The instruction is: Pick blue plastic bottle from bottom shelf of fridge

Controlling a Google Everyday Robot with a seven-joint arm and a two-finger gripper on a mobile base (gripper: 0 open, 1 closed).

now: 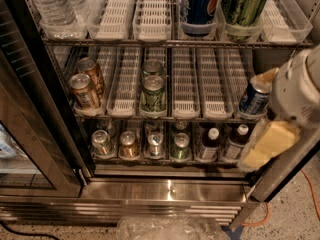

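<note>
**Q:** Where's the pincer point(267, 146)?
**A:** Closest to us, up right of the steel sill point(170, 190). It's fully open and holds nothing.
**Q:** And the blue plastic bottle point(210, 144)?
**A:** Upright on the bottom shelf point(140, 159) just behind the sill, right of its middle, with a twin bottle point(234, 144) alongside.

Cream-yellow gripper point(270, 143) at right edge, white-capped dark-brown blue plastic bottle point(210, 145), silver fridge point(150, 190), white slotted racks point(185, 86), green can point(152, 95)

The shadowed bottom shelf surface point(167, 170) of narrow plastic lanes carries four upright metal drink cans point(101, 142) in front at left and two white-capped brown plastic bottles point(210, 144) at right, near the cream pincer point(267, 146).
</note>
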